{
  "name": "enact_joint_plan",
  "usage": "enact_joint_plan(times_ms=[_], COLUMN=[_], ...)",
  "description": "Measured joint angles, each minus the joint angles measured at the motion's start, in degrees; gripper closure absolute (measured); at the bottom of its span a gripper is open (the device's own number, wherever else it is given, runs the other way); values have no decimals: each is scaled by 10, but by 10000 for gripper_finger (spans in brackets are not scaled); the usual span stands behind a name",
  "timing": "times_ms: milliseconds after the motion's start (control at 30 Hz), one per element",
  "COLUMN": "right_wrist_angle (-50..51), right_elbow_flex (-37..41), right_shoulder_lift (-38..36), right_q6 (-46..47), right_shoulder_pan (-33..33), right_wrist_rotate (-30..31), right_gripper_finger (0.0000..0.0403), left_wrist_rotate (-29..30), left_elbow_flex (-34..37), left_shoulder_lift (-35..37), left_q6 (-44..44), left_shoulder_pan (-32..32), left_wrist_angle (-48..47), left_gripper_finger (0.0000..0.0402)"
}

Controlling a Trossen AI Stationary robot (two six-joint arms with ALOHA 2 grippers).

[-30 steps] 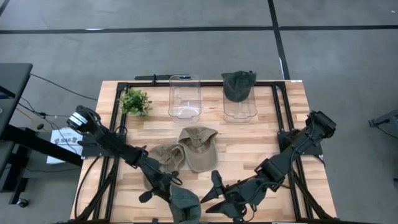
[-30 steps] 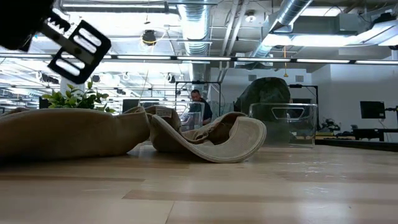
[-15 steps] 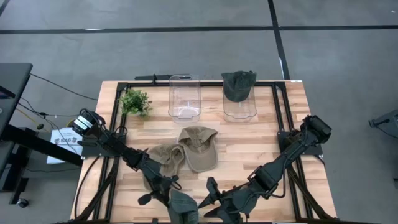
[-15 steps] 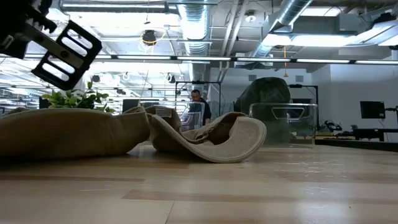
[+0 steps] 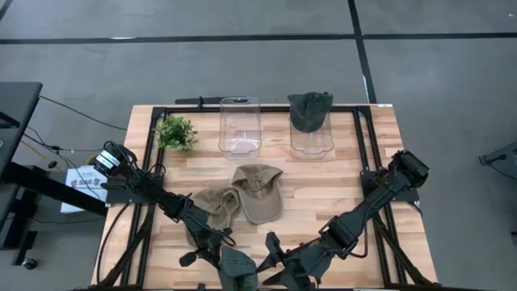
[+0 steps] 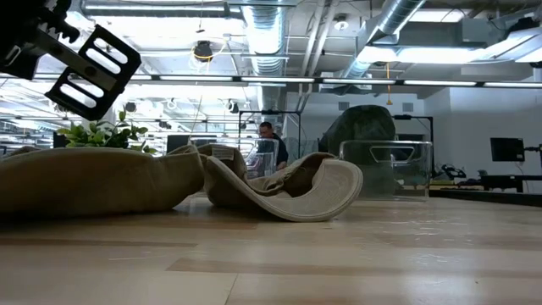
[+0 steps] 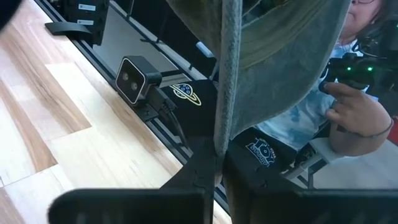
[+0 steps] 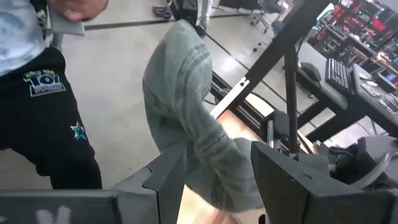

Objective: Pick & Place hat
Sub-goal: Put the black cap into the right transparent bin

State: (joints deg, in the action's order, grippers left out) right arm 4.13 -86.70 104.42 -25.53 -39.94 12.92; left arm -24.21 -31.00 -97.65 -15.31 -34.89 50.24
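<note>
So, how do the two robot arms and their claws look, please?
Both arms are dark, nearly black, built of slim jointed links. The left arm has a white round part with dark rings at its outer end, and black cables hang near it. The right arm ends in a blocky black joint. The right claw has two flat, dark, angular fingers. The left claw is black too.

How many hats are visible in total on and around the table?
4. One dark hat sits on the right clear bin; two tan hats lie mid-table, one beside the other; a grey-green hat is held at the near edge. None seems hidden.
</note>
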Motion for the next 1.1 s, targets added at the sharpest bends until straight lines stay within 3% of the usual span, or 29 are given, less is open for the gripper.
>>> enact_joint_plan(times_ms=[467, 767, 1100], right_wrist_angle=[-7, -8, 2], right_elbow_flex=[0, 0, 0], right_shoulder_lift=[0, 0, 0], right_q6=[-2, 0, 1], right_shoulder_pan=[10, 12, 16], right_wrist_rotate=[-40, -41, -41], right_gripper_finger=[246, 250, 252], left_wrist_rotate=[1, 0, -43], left_elbow_flex=[0, -1, -24], left_shoulder_lift=[0, 0, 0], left_q6=[0, 4, 17], left_shoulder_pan=[4, 42, 56], left_wrist_angle=[1, 10, 15], left_gripper_finger=[387, 387, 387])
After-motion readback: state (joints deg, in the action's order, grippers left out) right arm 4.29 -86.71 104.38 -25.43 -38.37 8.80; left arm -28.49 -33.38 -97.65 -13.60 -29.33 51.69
